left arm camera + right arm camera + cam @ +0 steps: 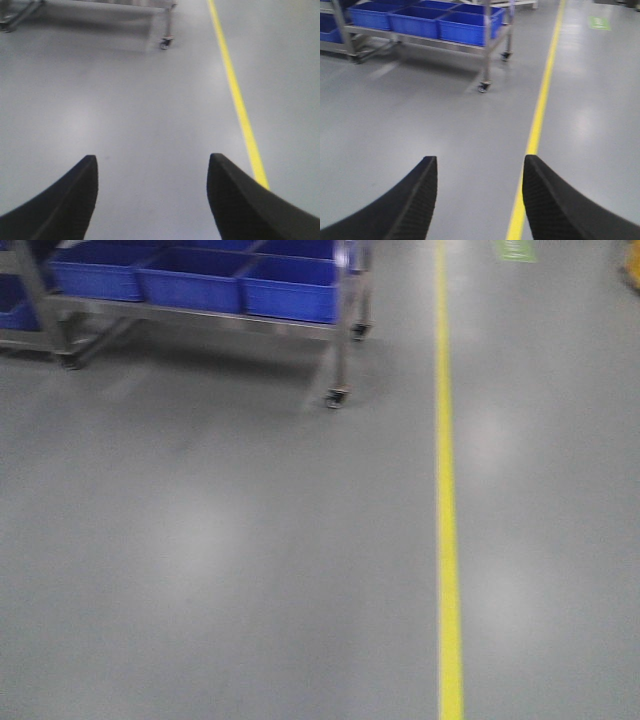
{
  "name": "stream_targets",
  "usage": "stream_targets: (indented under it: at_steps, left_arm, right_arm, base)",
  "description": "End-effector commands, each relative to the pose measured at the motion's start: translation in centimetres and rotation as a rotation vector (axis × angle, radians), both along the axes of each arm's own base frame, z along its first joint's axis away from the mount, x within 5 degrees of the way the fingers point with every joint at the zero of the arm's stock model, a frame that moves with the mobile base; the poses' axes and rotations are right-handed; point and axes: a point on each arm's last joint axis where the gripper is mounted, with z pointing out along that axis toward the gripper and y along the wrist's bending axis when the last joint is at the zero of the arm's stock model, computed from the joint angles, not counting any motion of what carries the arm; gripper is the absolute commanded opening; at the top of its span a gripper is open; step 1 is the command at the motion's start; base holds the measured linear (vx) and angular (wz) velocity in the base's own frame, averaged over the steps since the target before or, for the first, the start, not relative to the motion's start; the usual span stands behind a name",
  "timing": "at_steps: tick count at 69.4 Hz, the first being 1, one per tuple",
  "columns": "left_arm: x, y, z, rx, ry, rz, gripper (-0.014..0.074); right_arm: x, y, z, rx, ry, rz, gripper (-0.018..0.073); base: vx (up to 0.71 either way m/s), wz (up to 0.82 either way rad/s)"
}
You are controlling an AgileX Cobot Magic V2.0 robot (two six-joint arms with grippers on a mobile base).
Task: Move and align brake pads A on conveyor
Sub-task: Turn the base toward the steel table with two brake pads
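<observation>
Brake pads A outside all three views, conveyor likewise (so no telling where they lie, nor how the pads look). Underneath and ahead, a smooth grey floor [220, 560], glossy, with soft pale patches of reflected light. At upper left in the front view, a steel roller rack [200, 322] on wheels, loaded with a row of blue bins [190, 285] set side by side. Right of the rack, a yellow line [447, 490] painted straight along the floor, near to far. Beyond the line, at the top edge, a small green marking [514, 250] on the floor, too blurred to read. At the rack's near right leg, a small caster [336, 397] touching the floor. Front view soft with blur throughout.

Left gripper [152, 160] held above the floor, aimed forward and slightly down, jaws spread wide, bare floor showing between the two dark textured fingers [60, 210]. Right gripper [480, 159] in much the same pose, also spread wide and gripping nothing, yellow line running into the gap close against one finger's inner edge (rack and bins ahead to the left).
</observation>
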Motion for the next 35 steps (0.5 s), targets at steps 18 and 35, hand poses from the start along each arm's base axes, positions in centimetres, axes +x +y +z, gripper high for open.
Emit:
stream_targets:
  at_steps: [18, 35]
  left_arm:
    - [0.37, 0.0, 1.42, -0.013, -0.086, 0.005, 0.0443]
    - [0.35, 0.0, 1.43, -0.014, -0.087, 0.005, 0.0443]
  right_arm:
    - [0.2, -0.02, 1.44, -0.009, -0.091, -0.001, 0.0379]
    - [0.2, -0.03, 1.44, -0.012, -0.091, -0.001, 0.0379]
  base:
    - [0.33, 0.96]
    - [0.27, 1.07]
